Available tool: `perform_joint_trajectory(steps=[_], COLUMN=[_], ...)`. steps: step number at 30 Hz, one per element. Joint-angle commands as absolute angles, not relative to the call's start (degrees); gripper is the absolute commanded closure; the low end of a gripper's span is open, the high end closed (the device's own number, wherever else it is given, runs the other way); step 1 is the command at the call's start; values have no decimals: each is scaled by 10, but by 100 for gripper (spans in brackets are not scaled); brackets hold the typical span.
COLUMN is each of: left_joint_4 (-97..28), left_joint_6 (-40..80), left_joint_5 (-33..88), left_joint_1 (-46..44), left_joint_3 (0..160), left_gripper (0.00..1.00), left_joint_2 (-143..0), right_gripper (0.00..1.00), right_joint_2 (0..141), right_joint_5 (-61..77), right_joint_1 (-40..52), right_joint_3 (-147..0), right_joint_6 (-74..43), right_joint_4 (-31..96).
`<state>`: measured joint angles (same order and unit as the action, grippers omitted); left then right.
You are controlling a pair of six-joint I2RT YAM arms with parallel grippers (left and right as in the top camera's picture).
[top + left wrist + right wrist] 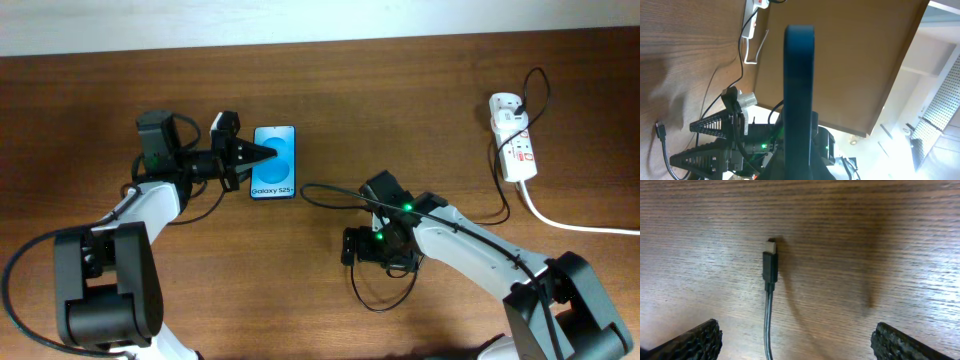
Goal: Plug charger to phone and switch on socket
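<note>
The phone [274, 162], blue-screened, is held up left of centre above the table. My left gripper [250, 155] is shut on its left side. In the left wrist view the phone [799, 85] is a dark edge-on bar rising from between the jaws. The charger [770, 267] is a thin black cable whose connector tip lies flat on the wood. My right gripper [800, 350] hovers above it, open wide, one finger on each side and neither touching it. In the overhead view the right gripper [348, 247] sits right of and nearer than the phone. The white socket [513, 150] lies at the far right.
The charger cable [505, 195] loops down from the socket and runs left under the right arm. A thick white cord [575, 227] leaves the socket to the right edge. The left wrist view also shows the right gripper's fingers [705, 125] and the connector [661, 131].
</note>
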<state>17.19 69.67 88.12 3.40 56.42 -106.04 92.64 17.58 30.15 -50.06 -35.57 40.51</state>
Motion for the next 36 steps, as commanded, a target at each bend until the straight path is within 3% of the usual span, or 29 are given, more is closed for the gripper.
perform_joint_trajectory(steps=[1, 36], left_joint_4=[175, 175], left_joint_6=[694, 694], left_joint_5=[901, 896], left_joint_1=[34, 34], left_joint_3=[569, 569], left_gripper=[100, 100], left_joint_2=[-1060, -1060], right_gripper=[1, 2], right_joint_2=[930, 930], right_joint_5=[196, 219], right_joint_1=[304, 303], right_joint_3=[-503, -503], right_joint_6=[-352, -352], right_joint_4=[407, 411])
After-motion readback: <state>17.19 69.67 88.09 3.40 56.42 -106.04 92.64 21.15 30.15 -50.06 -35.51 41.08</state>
